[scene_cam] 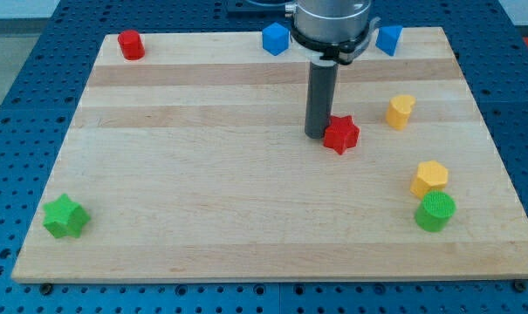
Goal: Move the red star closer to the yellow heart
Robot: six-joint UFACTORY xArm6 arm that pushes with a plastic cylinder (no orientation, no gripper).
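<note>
At the view's bottom left, near the counter's (pixel 202 227) front edge, a green star (pixel 65 216) is seen, far from everything else. At the bottom right, a green round block (pixel 435 211) is found, with a yellow six-sided block (pixel 430 177) touching it or just behind it. Farther up, near the middle, the red star (pixel 340 133) is placed, and my tip (pixel 317 134) is set down right against its left side; it looks to be touching, though a tiny gap cannot be ruled out. No fingers are carried by this arm, only a dark rod, so nothing is held and nothing can be opened or closed. To the right of the red star and a little higher, the yellow heart (pixel 401 112) is seen, near but apart. At the view's top, a red round block (pixel 131 44) is placed at the left, a blue block (pixel 275 38) near the middle, and another blue block (pixel 387 39) to its right, partly hidden by the arm. The pushing step seems to be in hand. Next, a slow push to the right and slightly up is likely needed, so that the red star is slid toward the yellow heart and not turned off to one side.
</note>
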